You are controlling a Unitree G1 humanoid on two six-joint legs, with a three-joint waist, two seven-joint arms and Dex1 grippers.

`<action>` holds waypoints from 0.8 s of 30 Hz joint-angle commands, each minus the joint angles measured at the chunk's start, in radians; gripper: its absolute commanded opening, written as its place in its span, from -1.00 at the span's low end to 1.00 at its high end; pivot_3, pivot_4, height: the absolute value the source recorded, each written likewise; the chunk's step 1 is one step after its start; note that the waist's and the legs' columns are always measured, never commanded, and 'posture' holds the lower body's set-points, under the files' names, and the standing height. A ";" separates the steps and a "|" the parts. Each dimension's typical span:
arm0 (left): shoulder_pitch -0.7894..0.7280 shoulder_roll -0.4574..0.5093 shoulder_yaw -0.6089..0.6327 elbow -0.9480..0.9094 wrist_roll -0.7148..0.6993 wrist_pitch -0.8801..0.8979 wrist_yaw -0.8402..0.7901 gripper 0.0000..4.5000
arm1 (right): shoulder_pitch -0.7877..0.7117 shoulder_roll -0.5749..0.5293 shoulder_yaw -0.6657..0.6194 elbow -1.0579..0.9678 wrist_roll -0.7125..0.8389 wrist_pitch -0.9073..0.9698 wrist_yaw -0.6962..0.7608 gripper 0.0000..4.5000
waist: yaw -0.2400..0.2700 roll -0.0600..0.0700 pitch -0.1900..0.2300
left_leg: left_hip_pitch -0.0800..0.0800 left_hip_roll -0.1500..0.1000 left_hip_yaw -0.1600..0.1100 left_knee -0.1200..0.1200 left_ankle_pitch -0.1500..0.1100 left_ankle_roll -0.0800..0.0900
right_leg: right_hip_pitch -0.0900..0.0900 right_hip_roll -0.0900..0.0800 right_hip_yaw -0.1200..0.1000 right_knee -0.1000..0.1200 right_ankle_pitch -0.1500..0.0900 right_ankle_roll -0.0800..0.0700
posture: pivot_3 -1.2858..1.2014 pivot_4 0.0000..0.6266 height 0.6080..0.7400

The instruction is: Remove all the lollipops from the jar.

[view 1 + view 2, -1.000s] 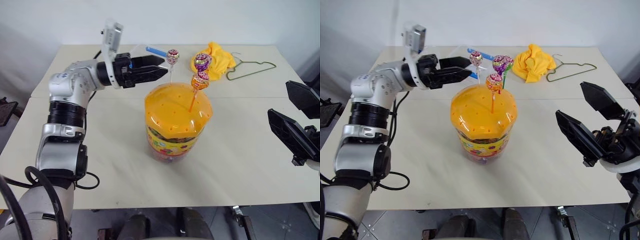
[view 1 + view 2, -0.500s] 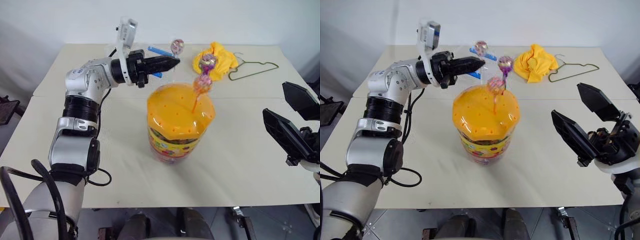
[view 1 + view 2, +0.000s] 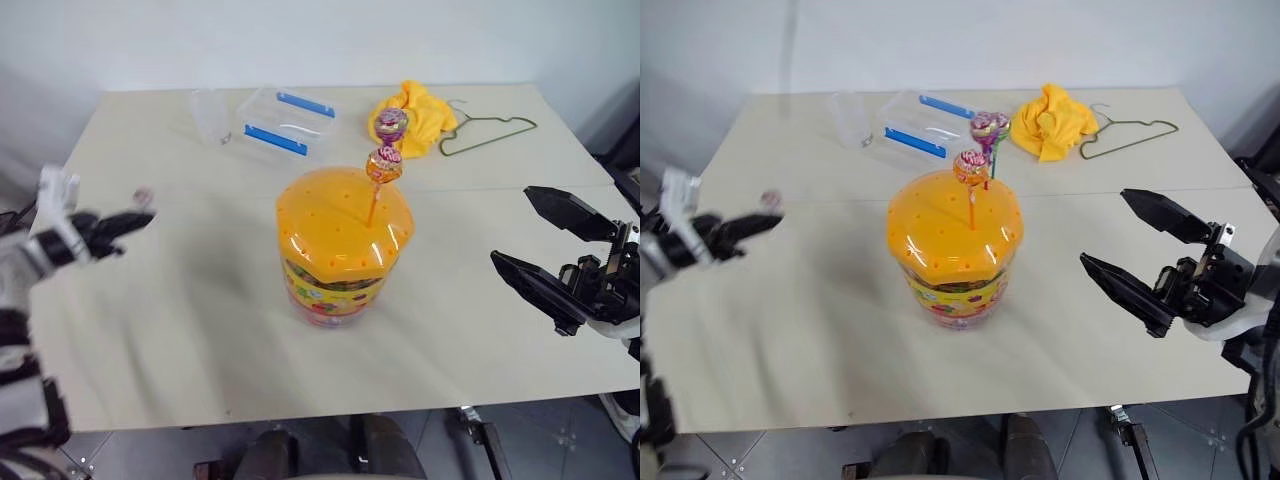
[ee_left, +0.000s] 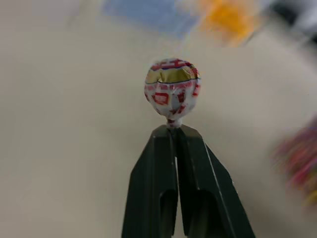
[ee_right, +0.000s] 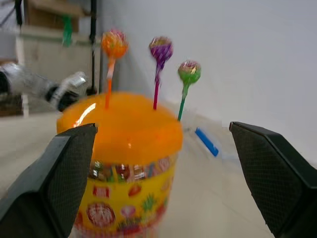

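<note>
**Kid:** On the big pale surface [image 3: 200, 330], what is the biggest thing?

**Helper:** That is the jar [image 3: 343, 250]. It sits right in the middle, with its orange lid on. Lollipops [image 3: 384, 165] stand up out of the holes in the lid. From the right claw's own camera I count three: one orange, one purple, one green.

**Kid:** What is far back?

**Helper:** At 11 o'clock from the jar lies a clear box [image 3: 285, 122] with blue clips. At 1 o'clock there is a yellow cloth [image 3: 425, 108], and a wire hanger [image 3: 487, 132] just beside it.

**Kid:** What are the claws doing?

**Helper:** The right claw [image 3: 1140, 258] is at 3 o'clock from the jar, a bit apart from it. Its two fingers are spread wide and hold nothing. The left claw [image 3: 125, 218] is way out at 9 o'clock. Its fingers are squeezed together on the stick of one lollipop [image 4: 172, 88], a small one in a white, red and gold wrapper.

**Kid:** What could go wrong?

**Helper:** I think that lollipop could slip. The claw pinches only a thin stick, right under the candy. It could also drop off the surface, since the claw is near the edge. And pulling the next one could tip the jar if a stick sticks in its hole.
</note>
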State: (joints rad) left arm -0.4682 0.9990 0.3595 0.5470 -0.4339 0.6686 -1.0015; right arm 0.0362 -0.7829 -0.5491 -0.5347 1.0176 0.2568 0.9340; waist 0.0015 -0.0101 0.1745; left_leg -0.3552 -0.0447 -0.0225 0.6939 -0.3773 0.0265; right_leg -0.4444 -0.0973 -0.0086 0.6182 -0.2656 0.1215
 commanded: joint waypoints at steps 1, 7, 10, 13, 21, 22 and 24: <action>0.243 0.045 0.159 -0.192 -0.032 0.089 0.008 -0.98 | -0.016 -0.025 0.029 0.057 -0.070 -0.042 0.120 1.00 | 0.010 0.001 0.000 | 0.000 0.000 -0.001 0.001 -0.001 0.001 | 0.001 -0.001 0.000 0.000 0.000 -0.001 | 0.03 -0.52 1.00; 0.519 -0.030 0.258 -0.386 -0.072 0.194 0.059 -0.98 | -0.064 -0.023 0.086 0.129 -0.117 -0.034 0.195 1.00 | 0.029 0.005 0.001 | 0.002 -0.001 -0.007 0.005 -0.005 0.005 | 0.013 -0.004 -0.003 -0.009 -0.001 -0.001 | 0.03 -0.52 1.00; 0.555 -0.059 0.264 -0.407 -0.075 0.181 0.074 -0.88 | -0.071 -0.025 0.089 0.133 -0.121 -0.020 0.209 1.00 | 0.020 0.006 0.001 | 0.005 -0.001 -0.007 0.004 -0.006 0.004 | 0.015 -0.003 -0.003 -0.009 -0.001 -0.001 | 0.03 -0.52 1.00; 0.562 -0.077 0.268 -0.436 -0.100 0.197 0.075 -0.56 | -0.071 -0.024 0.081 0.124 -0.111 -0.001 0.205 1.00 | 0.020 0.008 0.001 | 0.005 0.001 -0.007 0.004 -0.006 0.002 | 0.014 -0.002 -0.004 -0.009 -0.001 -0.001 | 0.03 -0.52 1.00; 0.622 -0.151 0.395 -0.401 -0.099 -0.310 -0.144 0.38 | -0.042 -0.017 0.002 0.099 -0.023 0.049 0.194 1.00 | 0.020 0.010 0.000 | 0.004 0.002 -0.008 0.004 -0.006 0.001 | 0.014 -0.001 -0.006 -0.012 -0.001 -0.002 | 0.03 -0.52 1.00; 0.616 -0.171 0.437 -0.403 -0.153 -0.329 -0.178 0.38 | -0.044 -0.019 -0.004 0.099 -0.007 0.057 0.197 1.00 | 0.020 0.010 0.000 | 0.004 0.002 -0.008 0.004 -0.006 0.000 | 0.014 -0.001 -0.006 -0.014 -0.001 -0.002 | 0.03 -0.52 1.00; 0.626 -0.172 0.467 -0.429 -0.194 -0.354 -0.229 0.38 | -0.073 -0.020 0.001 0.097 0.034 0.079 0.191 1.00 | 0.019 0.010 0.000 | 0.004 0.002 -0.007 0.004 -0.006 0.001 | 0.014 -0.001 -0.006 -0.015 -0.001 -0.002 | 0.03 -0.52 1.00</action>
State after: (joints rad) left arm 0.1458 0.8227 0.7717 0.1451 -0.5717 0.3636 -1.1680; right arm -0.0128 -0.7976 -0.5194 -0.4051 0.9989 0.3206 1.1285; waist 0.0208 -0.0006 0.1746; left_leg -0.3510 -0.0420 -0.0301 0.6977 -0.3837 0.0270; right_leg -0.4298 -0.0984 -0.0149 0.6032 -0.2666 0.1196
